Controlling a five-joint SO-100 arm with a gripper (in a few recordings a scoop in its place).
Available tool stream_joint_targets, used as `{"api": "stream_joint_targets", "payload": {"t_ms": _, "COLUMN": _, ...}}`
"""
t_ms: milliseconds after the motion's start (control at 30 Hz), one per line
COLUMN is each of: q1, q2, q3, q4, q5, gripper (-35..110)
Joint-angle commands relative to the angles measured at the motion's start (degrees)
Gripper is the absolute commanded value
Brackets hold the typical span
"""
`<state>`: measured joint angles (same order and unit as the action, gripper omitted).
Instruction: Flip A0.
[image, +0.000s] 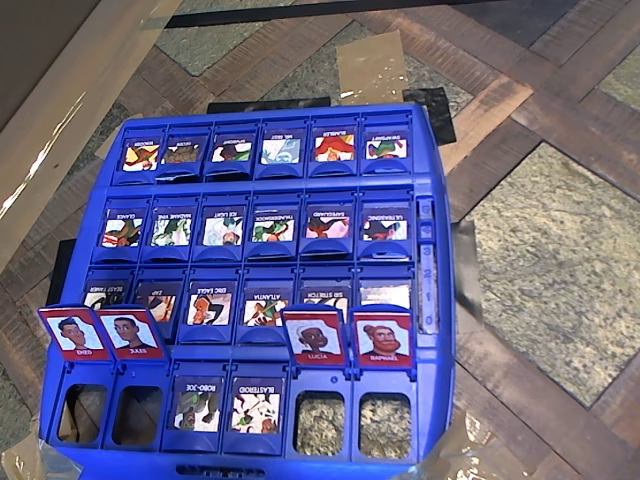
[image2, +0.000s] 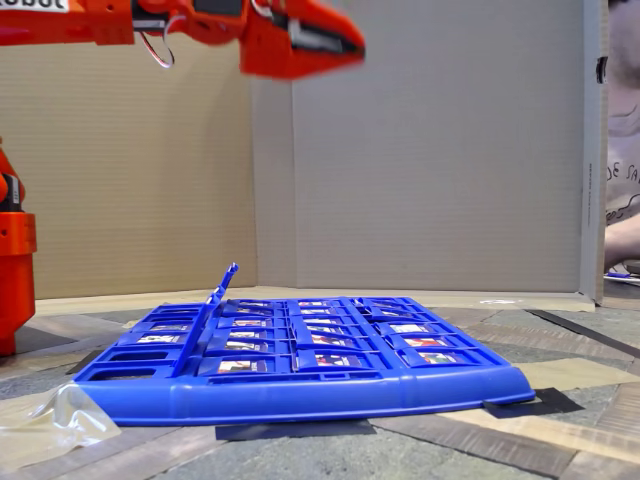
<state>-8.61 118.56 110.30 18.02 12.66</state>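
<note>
A blue flip-tile game board (image: 441, 160) lies flat on the floor, with several rows of picture tiles. In the overhead view, four tiles of the bottom row stand up: ENED (image: 75, 333), JULE (image: 132, 333), LUCIA (image: 314, 337) and RAPHAEL (image: 383, 340). The two middle tiles of that row, ROBO-JOE (image: 198, 405) and BLASTEROID (image: 256, 407), lie flat. In the fixed view the raised tiles (image2: 222, 290) show edge-on at the left of the board (image2: 300, 395). My orange gripper (image2: 352, 45) hangs high above the board, pointing right, its jaws together and holding nothing.
The arm's orange base (image2: 14, 250) stands left of the board. Cardboard walls (image2: 430, 150) close off the back. Clear tape (image2: 55, 415) and black tape (image2: 520, 405) hold the board's corners. A person's arm (image2: 622, 240) rests at the right edge.
</note>
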Motion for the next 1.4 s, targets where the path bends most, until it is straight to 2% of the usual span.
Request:
{"api": "stream_joint_targets", "payload": {"t_ms": 0, "q1": -0.18, "q2": -1.58, "q3": -2.46, "q4": 5.62, "q5": -1.93, "gripper": 0}}
{"api": "stream_joint_targets", "payload": {"t_ms": 333, "q1": -5.01, "q2": -3.16, "q3": 4.22, "q4": 24.61, "q5": -7.56, "gripper": 0}}
{"api": "stream_joint_targets", "payload": {"t_ms": 600, "q1": -6.59, "q2": -2.2, "q3": 10.9, "q4": 31.99, "q5": -9.32, "gripper": 0}}
{"api": "stream_joint_targets", "payload": {"t_ms": 1100, "q1": -11.16, "q2": -17.75, "q3": 0.97, "q4": 31.38, "q5": -6.06, "gripper": 1}}
{"api": "stream_joint_targets", "payload": {"t_ms": 1367, "q1": -12.83, "q2": -17.84, "q3": 2.55, "q4": 33.31, "q5": -5.54, "gripper": 1}}
